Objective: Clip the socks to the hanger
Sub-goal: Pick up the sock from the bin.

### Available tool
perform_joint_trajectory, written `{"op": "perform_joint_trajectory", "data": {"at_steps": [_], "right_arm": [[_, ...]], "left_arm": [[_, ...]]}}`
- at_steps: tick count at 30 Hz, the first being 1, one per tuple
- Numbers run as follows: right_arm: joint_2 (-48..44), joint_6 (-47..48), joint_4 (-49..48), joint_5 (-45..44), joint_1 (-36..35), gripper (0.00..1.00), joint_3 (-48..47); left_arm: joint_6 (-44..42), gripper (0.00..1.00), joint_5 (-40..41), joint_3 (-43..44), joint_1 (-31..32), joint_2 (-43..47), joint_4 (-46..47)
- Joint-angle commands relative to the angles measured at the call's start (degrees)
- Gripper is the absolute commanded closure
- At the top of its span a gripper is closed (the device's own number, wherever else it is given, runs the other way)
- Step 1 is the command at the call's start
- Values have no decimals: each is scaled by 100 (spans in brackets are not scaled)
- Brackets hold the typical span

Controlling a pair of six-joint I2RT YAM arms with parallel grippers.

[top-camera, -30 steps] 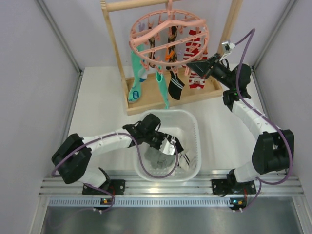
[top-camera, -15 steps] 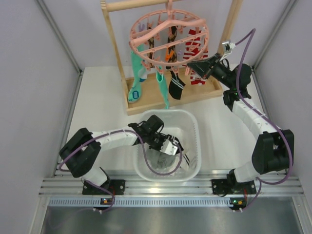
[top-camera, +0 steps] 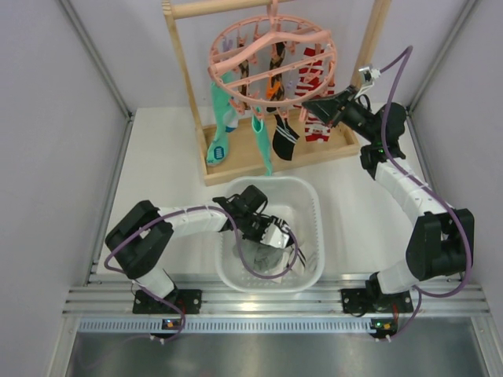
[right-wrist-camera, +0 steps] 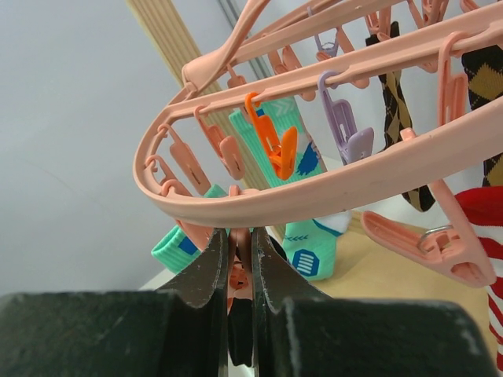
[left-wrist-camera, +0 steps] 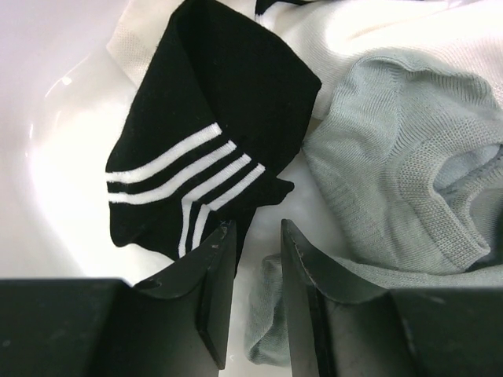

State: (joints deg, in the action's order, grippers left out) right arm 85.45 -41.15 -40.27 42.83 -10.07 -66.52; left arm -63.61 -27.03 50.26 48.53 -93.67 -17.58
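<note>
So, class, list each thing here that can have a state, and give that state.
left gripper, open, tips by the striped sock.
right gripper, shut on a pink peg.
striped sock, loose in the basket, unclipped.
grey sock, crumpled in the basket.
hanger, hung up, several socks clipped on.
orange peg, shut, empty.
</note>
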Motion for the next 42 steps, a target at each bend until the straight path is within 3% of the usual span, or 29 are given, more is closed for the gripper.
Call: {"op": "perform_joint_trajectory", "data": {"at_steps": [1,19,29,33,34,37,42], "right_arm": [[7,19,-33,200,92,100,-195],[33,10,-51,279,92,100,-177],[42,45,-16,287,128,100,-195],[60,36,-25,287,128,100,-186],[51,45,-25,287,136,100,-186],[68,45,-16,279,136,100,-212],[51,63,28,252,136,100,-274]], "left_arm": [[-72,65,-127,168,-37,129,45],[-415,63,-171,485,-292,-134,-140],[-810,61,-356,651,-301,-345,-851],[-977,74,-338,932,-309,-547,-1361],[-951,86,-365,985,-318,-582,-1475],[-855,100,-548,1170,-318,-460,-1634],[-451,100,-839,1722,-318,-117,-2178]]}}
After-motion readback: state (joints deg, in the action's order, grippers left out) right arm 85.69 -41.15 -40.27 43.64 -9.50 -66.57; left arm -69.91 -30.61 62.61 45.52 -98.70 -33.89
